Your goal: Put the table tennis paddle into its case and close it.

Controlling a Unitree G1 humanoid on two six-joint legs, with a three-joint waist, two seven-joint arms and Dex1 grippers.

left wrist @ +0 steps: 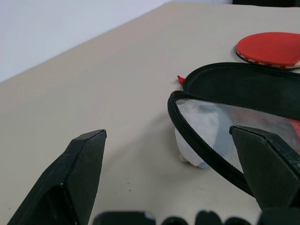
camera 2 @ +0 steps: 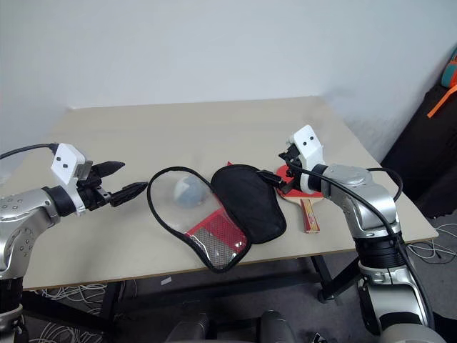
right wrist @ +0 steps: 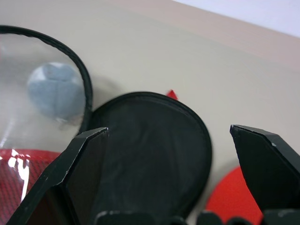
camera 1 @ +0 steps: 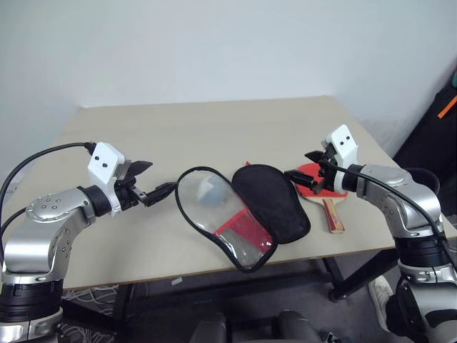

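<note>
The case lies unzipped and spread flat on the table, its clear plastic side with the red panel to the left and its black half to the right. The table tennis paddle rests red face up just right of the black half, wooden handle toward the table's front edge. My right gripper hovers open above the paddle's left rim, pointing at the case. My left gripper hangs open just left of the clear side's zipper rim, holding nothing.
A small pale grey-blue lump sits under the clear plastic side. The beige table is bare behind the case. Its front edge runs close below the case and the paddle handle. A dark object stands off the table at the far right.
</note>
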